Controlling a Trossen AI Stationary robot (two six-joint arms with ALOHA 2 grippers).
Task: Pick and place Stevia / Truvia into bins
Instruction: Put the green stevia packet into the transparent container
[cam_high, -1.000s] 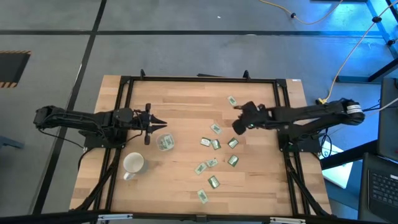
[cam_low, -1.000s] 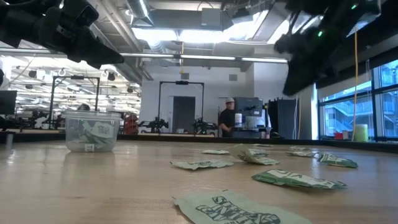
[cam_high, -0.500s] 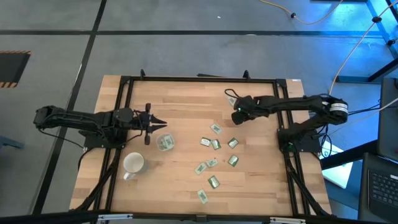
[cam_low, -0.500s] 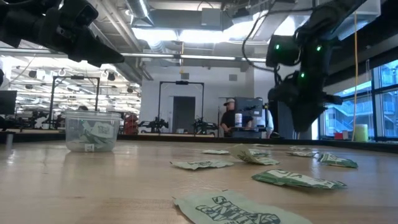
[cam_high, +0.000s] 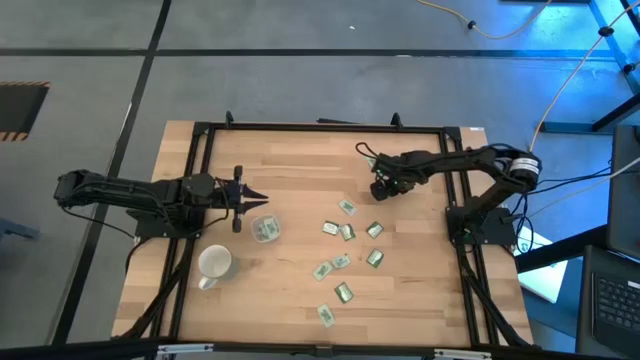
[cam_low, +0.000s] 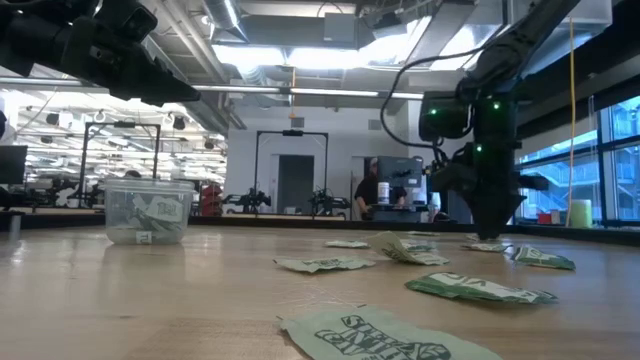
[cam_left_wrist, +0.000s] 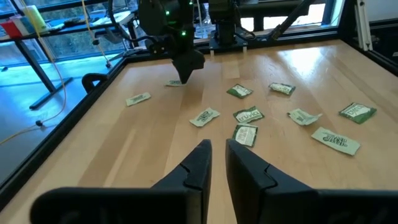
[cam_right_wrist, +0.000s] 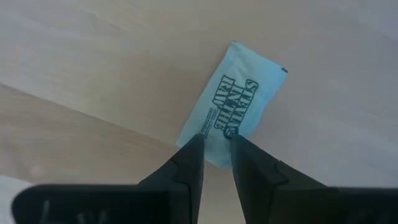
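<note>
Swinging across from roughly 3 o'clock of the sachet pile up toward the 1 o'clock part of the bench (cam_high: 300, 160), the right pincer (cam_high: 379, 190) is now parked right over a single Stevia sachet (cam_right_wrist: 233, 109), and that's the only real change in the last second. From the wrist camera its fingers are seen only a narrow gap apart, tips poised at one short end of the packet, nothing gripped yet. Whether the tips are already touching the paper can't be told.

So a fresh pick is being lined up, probably a pinch on that end next.

The left pincer (cam_high: 250, 200) is kept waiting at 9 o'clock, just beside the clear cup (cam_high: 265, 229), fingers nearly together and empty. A few sachets are already seen inside the cup, while a loose scatter of sachets (cam_high: 345, 232) is left on the wood around the centre and toward 5 o'clock. Plenty of work is left. The white mug (cam_high: 214, 263) is ignored.
</note>
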